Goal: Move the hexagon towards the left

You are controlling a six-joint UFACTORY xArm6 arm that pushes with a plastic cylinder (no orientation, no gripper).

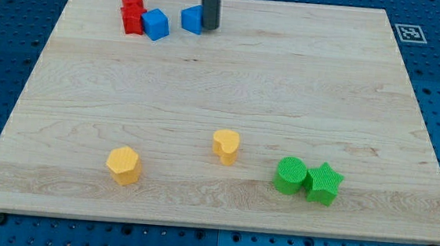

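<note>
Yellow hexagon (123, 164) on wooden board (207, 83), blue pegboard table (5, 51) around

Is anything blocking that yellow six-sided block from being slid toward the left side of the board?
No. The yellow hexagon has only bare board on its left. My tip is far off at the view's top, beside a blue block.

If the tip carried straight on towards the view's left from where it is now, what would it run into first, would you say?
My tip already sits against the right side of a blue block, so that comes first. Beyond it lie a blue cube and the red blocks, though depth alignment is uncertain.
</note>
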